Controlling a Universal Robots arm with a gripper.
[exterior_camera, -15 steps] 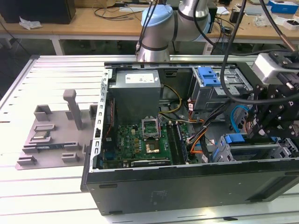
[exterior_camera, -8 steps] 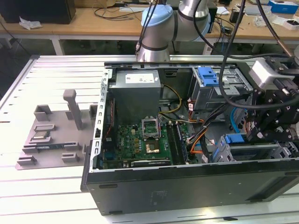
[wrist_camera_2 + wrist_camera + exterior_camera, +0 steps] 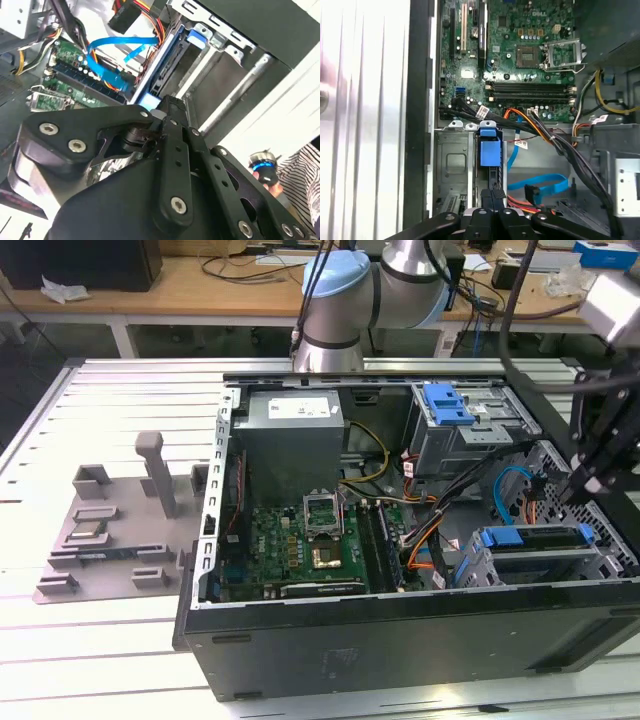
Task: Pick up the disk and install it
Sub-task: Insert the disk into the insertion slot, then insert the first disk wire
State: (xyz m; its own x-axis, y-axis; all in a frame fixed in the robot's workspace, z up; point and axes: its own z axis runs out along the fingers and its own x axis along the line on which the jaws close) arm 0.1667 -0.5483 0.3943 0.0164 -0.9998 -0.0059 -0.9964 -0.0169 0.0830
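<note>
Tabletop: pale slatted surface carrying everything listed here.
Computer case: black tower lying on its side, side panel off, interior facing up.
Arm: grey and pale-blue joints stand behind the case, and the wrist reaches over the case's end at the exterior view's right.
Power supply box: grey, at the back of the case, on the exterior view's left.
Fixture plate: grey moulded plate with upright posts, on the tabletop beside the case at the exterior view's left.
Motherboard: green, flat on the case floor, in front of the power supply box.
Drive cage: metal bay in the case's front corner, at the exterior view's right.
Disk: seated on edge in the drive cage, its blue bracket uppermost.
Hand: black fingers drawn together with no gap seen between them, nothing seen held; the tips are above the disk's outer end, clear of it.
Blue caddy: in the upper bay, well apart from the disk.
Blue cable: flat ribbon lying loose beside the drive cage.
</note>
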